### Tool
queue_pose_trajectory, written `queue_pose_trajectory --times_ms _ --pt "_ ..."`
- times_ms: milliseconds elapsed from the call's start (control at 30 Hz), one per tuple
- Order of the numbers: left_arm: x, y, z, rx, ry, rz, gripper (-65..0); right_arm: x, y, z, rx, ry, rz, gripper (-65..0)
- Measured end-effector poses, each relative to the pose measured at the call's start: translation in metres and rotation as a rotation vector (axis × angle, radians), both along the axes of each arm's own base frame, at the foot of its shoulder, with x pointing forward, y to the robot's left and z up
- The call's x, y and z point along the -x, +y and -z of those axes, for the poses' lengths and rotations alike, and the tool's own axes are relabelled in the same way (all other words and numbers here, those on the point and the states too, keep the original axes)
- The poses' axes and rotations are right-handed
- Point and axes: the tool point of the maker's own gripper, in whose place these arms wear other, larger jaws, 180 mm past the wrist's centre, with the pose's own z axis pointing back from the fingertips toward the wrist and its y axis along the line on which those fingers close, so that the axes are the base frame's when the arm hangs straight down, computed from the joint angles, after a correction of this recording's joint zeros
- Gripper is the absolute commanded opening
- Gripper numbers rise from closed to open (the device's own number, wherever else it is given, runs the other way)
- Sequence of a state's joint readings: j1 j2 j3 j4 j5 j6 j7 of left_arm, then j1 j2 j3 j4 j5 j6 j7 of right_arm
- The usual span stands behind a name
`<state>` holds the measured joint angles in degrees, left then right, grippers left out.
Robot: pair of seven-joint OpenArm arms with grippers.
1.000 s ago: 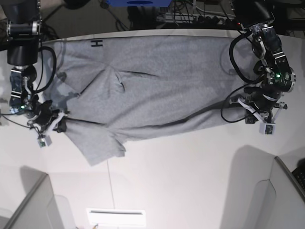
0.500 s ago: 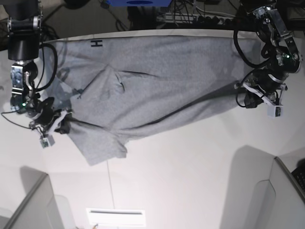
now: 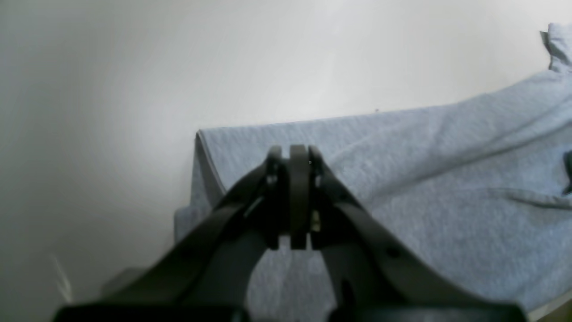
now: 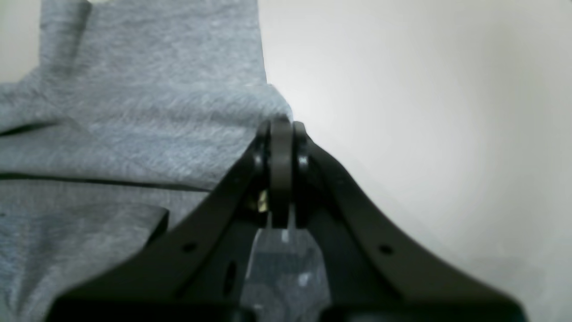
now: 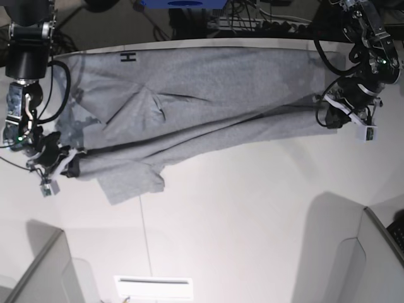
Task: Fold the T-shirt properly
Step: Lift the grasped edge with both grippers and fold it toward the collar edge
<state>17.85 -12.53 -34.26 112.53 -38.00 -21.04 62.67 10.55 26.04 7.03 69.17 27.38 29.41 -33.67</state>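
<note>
1. Nearest the base camera is bare bench (image 5: 240,227); only one short sleeve of the shirt (image 5: 202,95) hangs toward it, low on that view's left.
2. Next comes the edge that matters: a folded grey edge runs across the bench from the right tool (image 5: 68,165), on the view's left, to the left tool (image 5: 332,117), on the view's right. It climbs slightly toward the left tool.
3. The right tool (image 4: 280,129) is pinched fully together on the shirt (image 4: 134,125) at a corner of the fold; cloth fills the left half of its wrist view, and bare bench (image 4: 424,112) lies to the right.
4. The left tool (image 3: 292,156) is likewise clamped tight on the shirt (image 3: 424,179), just inside a squared corner, with bare bench (image 3: 223,67) beyond the hem.
5. So the shirt's long axis lies side to side, strung between the two tools, each holding one end; neither is nearer than the other in any useful sense.
6. Farther off, the rest of the shirt lies flat, reaching the bench's far edge, where black letters (image 5: 129,57) show near the far left corner.
7. As I judge it, the coming move carries this held edge away from the camera, over the flat body, so both tools must travel together across the long axis, keeping the edge taut.
</note>
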Motion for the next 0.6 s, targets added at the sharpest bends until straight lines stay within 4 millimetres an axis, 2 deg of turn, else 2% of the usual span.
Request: queue_pose_trajectory --times_ms 167,300,400,600 --pt "0.0 0.006 -0.003 -0.021 0.002 0.005 -65.0 0.014 0.001 0.011 0.015 0.054 -0.01 -65.0" --pt "-0.004 0.027 -0.014 -0.053 -0.028 -0.045 -65.0 0.018 0.008 0.0 0.044 0.05 -0.046 -65.0" --pt "-0.01 0.027 -0.019 -0.058 -0.044 -0.041 -65.0 0.023 0.016 -0.007 0.05 0.038 -0.069 -65.0" --pt "-0.019 0.035 -0.031 -0.092 -0.068 -0.026 -65.0 0.028 -0.004 -0.016 0.059 0.065 0.004 -65.0"
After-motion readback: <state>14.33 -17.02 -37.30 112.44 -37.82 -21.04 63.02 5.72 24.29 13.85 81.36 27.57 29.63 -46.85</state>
